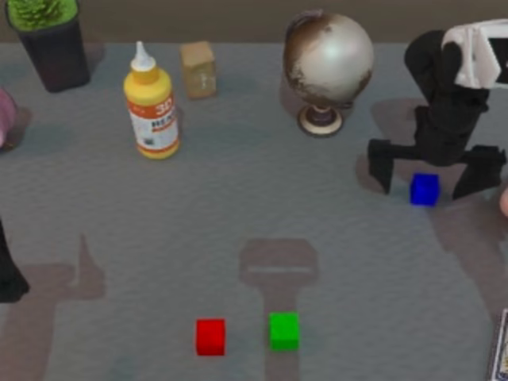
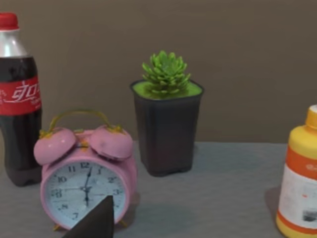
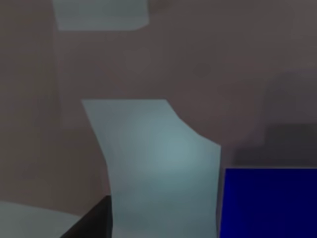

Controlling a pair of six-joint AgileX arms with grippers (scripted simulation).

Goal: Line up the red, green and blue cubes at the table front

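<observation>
The blue cube (image 1: pixel 425 190), a plain sharp-edged block, sits on the table's (image 1: pixel 254 206) cloth-like grey surface near its right edge, between the right gripper's (image 1: pixel 436 171) spread black fingers. The red cube (image 1: pixel 210 336) and green cube (image 1: pixel 283 330) sit at the front edge. The left arm rests parked at the left edge.

Plain brown wall (image 2: pixel 247 59) behind

At the tabletop (image 1: pixel 238 206) front, the red cube (image 1: pixel 210 336) lies just left of the green cube (image 1: pixel 283 330). The blue cube (image 1: pixel 424 190) sits well back on the right, between my right hand's (image 1: pixel 432 171) spread fingers. Along the rear: potted succulent (image 1: pixel 49 36), glue bottle (image 1: pixel 150 105), tan block (image 1: pixel 198 69), globe (image 1: pixel 327 67).
</observation>
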